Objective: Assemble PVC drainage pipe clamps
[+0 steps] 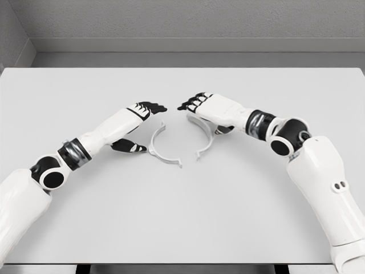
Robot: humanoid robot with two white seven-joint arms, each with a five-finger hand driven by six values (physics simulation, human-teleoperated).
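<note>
Two white half-ring clamp pieces lie on the table near its middle. The left clamp half (161, 149) curves with its open side to the right; the right clamp half (205, 136) curves with its open side to the left. My left hand (142, 117) hovers just left of the left half, fingers stretched out and thumb (129, 146) spread below, holding nothing. My right hand (201, 106) sits above the upper end of the right half, fingers relaxed and extended toward the left, not visibly gripping the piece.
The white table (182, 217) spans the whole view, with a grey wall behind its far edge (182, 68). The front edge runs along the bottom of the picture.
</note>
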